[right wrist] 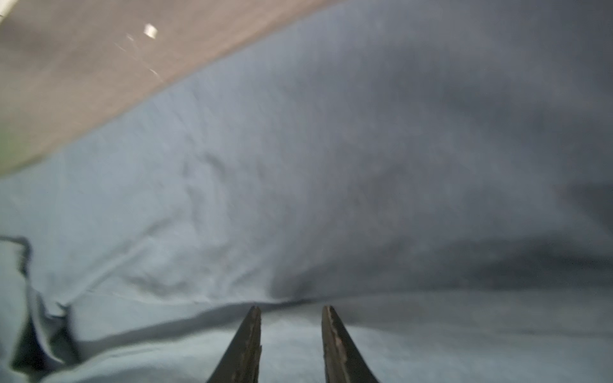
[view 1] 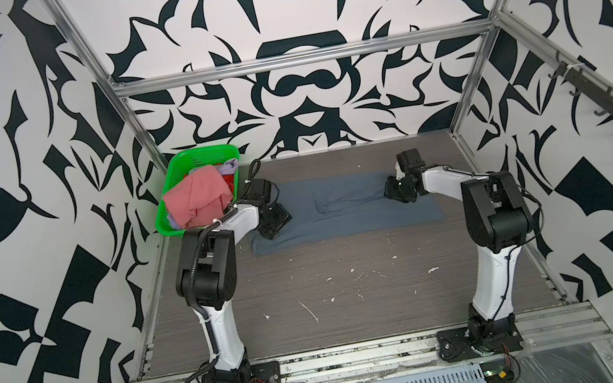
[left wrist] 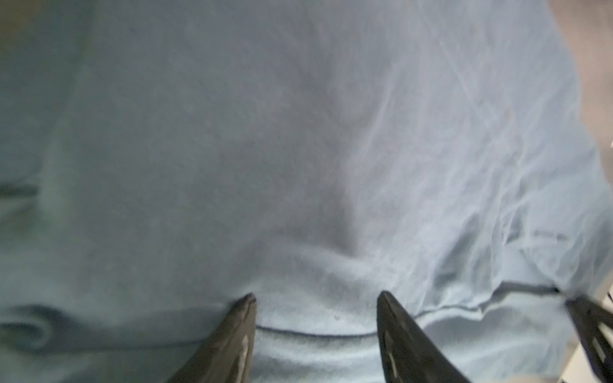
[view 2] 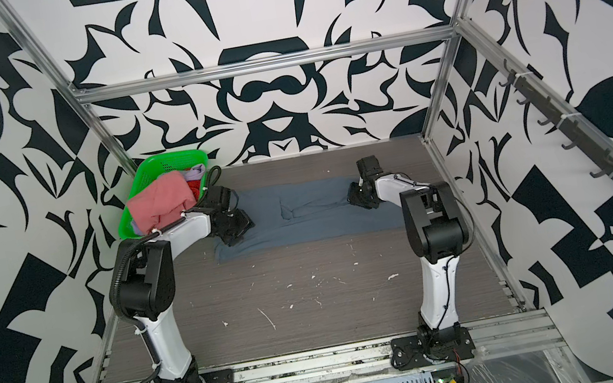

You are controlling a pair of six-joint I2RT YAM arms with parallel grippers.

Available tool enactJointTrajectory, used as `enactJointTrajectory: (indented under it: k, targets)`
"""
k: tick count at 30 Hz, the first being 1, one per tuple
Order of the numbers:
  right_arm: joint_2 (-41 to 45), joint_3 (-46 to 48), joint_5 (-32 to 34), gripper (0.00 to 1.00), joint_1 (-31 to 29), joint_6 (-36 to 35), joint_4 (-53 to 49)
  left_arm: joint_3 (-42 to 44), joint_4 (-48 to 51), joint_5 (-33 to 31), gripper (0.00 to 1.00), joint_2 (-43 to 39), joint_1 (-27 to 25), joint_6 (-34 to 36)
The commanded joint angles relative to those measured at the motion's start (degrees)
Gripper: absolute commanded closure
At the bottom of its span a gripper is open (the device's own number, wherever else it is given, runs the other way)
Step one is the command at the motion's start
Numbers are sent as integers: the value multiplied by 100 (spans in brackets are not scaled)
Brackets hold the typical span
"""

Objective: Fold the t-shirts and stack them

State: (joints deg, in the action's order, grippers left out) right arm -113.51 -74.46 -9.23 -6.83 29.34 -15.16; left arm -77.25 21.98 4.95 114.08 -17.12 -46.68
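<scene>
Shirt first: your slate blue-grey t-shirt (view 1: 343,218) lies flat on the far half of the wood-grain table (view 1: 334,289), stretched sideways between the two arms. Both top views show the same lie (view 2: 301,223). A darker layer is doubled over along its far part. The near edge runs fairly straight.

Left gripper (view 1: 269,233) sits low at the shirt's left end, over the cloth. In the left wrist view (left wrist: 316,296) you see its jaws well apart, with the tips down at a shallow crease. Cloth (left wrist: 298,149) fills the gap, lying flat, with nothing pinched that I can make out.

Right gripper (view 1: 393,191) sits at the shirt's right end, far side. In the right wrist view (right wrist: 291,310) its jaws stand apart too, by a narrower gap. The tips meet a raised fold in the fabric (right wrist: 331,165), and pale cloth shows flat between them. No grip seen. That view is blurred, so whether the tips touch the cloth is hard to call.

Far left corner: green basket (view 1: 182,162), tilted against the wall, just beside your left arm. A salmon pink t-shirt (view 1: 196,196) is heaped on top, lying inside the near rim. Lavender cloth (view 1: 230,167) and red cloth (view 1: 229,180) peek out behind it. The same heap shows in a top view (view 2: 161,200).

White flecks are scattered over the near half of the table.
</scene>
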Motion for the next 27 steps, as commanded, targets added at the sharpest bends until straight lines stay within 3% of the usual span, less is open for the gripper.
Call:
enactJointTrajectory:
  k: [1,4,7,13,17,22,27]
  targets:
    - [388,491,299,67,-72,-61,-271,-342,292,-556,39,592,-9,142]
    - [746,1190,325,67,-228,346,-114,-886,303,-779,39,1016,-8,497]
    - [1182,1740,385,67,-647,736,-194,-1779,308,-471,39,1609,-18,882]
    - [2115,2788,608,67,-2124,1791,-564,-4056,694,126,39,2840,-167,1484]
    - [2586,3295,730,66,-3216,2673,-611,-5056,528,355,38,3397,-386,1863]
    - [2844,3026,1124,66,-3884,2793,-1100,-5370,74,639,38,3531,-570,1858]
    - [3330,2535,1422,65,-4063,2416,-1487,-4449,-539,658,37,2697,-571,1809]
